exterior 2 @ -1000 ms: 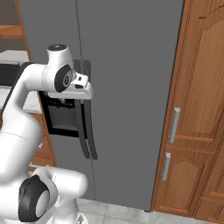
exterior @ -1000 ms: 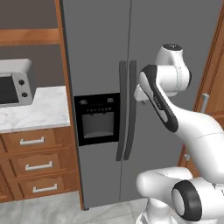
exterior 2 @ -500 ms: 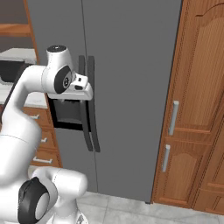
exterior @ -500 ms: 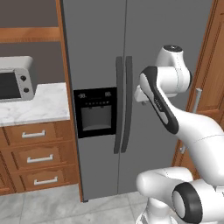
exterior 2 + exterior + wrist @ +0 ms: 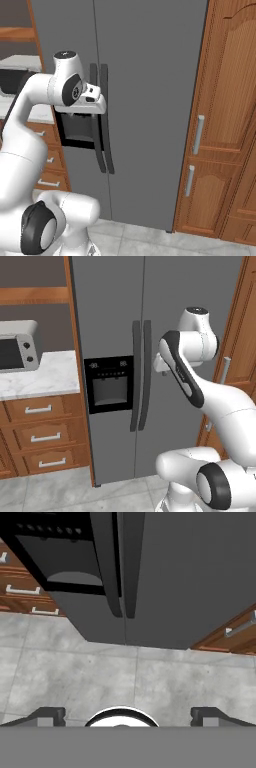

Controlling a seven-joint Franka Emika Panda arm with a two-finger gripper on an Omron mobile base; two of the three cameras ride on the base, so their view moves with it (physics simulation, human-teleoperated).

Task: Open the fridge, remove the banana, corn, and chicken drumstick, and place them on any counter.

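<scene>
Here the fridge [image 5: 165, 577] stands shut beyond the open hand [image 5: 125, 714].

Grey fridge [image 5: 110, 311], dark handles [image 5: 141, 376], white grey-veined counter [image 5: 37, 378]

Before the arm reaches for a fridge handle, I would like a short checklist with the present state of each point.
1. Fridge doors both shut, so one must be opened: ok.
2. Gripper open and empty: ok.
3. Two dark vertical handles unobstructed: ok.
4. Gripper in contact with a handle: not ok; the hand view shows it apart from them, pointing down at the floor.
5. Counter has bare marble beside the microwave: ok.
6. Banana, corn, drumstick inside: cannot tell.
</scene>
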